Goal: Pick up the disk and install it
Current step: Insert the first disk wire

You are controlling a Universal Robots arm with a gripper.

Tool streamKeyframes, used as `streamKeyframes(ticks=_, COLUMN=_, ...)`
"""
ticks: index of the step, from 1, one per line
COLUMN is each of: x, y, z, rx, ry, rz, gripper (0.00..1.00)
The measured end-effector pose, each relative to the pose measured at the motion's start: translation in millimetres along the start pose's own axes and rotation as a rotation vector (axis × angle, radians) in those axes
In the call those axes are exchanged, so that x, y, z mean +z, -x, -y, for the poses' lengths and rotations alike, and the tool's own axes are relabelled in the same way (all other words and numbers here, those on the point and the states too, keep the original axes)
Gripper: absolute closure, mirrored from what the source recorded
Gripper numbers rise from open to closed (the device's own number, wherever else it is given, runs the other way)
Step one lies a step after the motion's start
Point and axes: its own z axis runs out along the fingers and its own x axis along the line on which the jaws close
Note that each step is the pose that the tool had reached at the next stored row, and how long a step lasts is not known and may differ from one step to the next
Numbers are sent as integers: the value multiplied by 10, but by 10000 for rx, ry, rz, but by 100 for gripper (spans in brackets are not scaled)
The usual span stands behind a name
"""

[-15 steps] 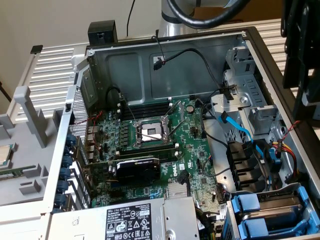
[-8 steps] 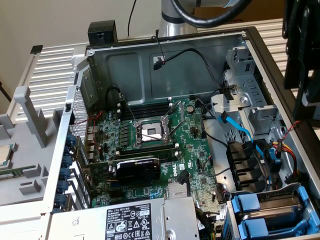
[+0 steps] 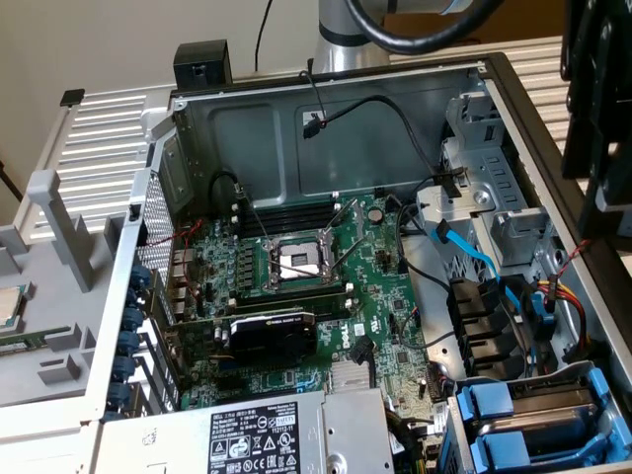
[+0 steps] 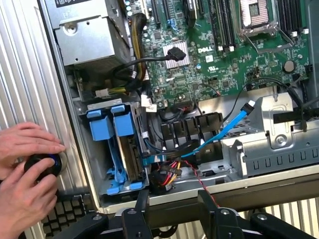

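Exterior view: open PC case (image 3: 296, 138) w/ motherboard (image 3: 385, 316) and PSU box (image 3: 257, 434). Blue rails (image 3: 499, 407) fill the drive cage (image 3: 446, 427) at the exterior view's lower right, and a processor chip (image 3: 10, 304) lies outside on a grey tray (image 3: 59, 346). Wrist view: gripper (image 4: 173, 201) above the case edge near the cage, fingers (image 4: 142, 206) spread apart w/ nothing btwn them. The disk (image 4: 130, 154) seems to stand edge-on in the cage (label hidden), and a person's hands (image 4: 27, 144) hold a black knob (image 4: 42, 163) beside the case.
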Motion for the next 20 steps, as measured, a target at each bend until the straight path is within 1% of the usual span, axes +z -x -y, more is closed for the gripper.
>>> streamKeyframes(ticks=9, x=65, y=51, z=42, rx=224, ry=127, rz=-55, gripper=49)
streamKeyframes(ticks=12, x=83, y=61, z=50, rx=358, ry=155, rz=-75, gripper=49)
streamKeyframes(ticks=17, x=89, y=61, z=50, rx=1077, ry=186, rz=-167, gripper=49)
streamKeyframes(ticks=20, x=90, y=61, z=50, rx=1524, ry=193, rz=-219, gripper=49)
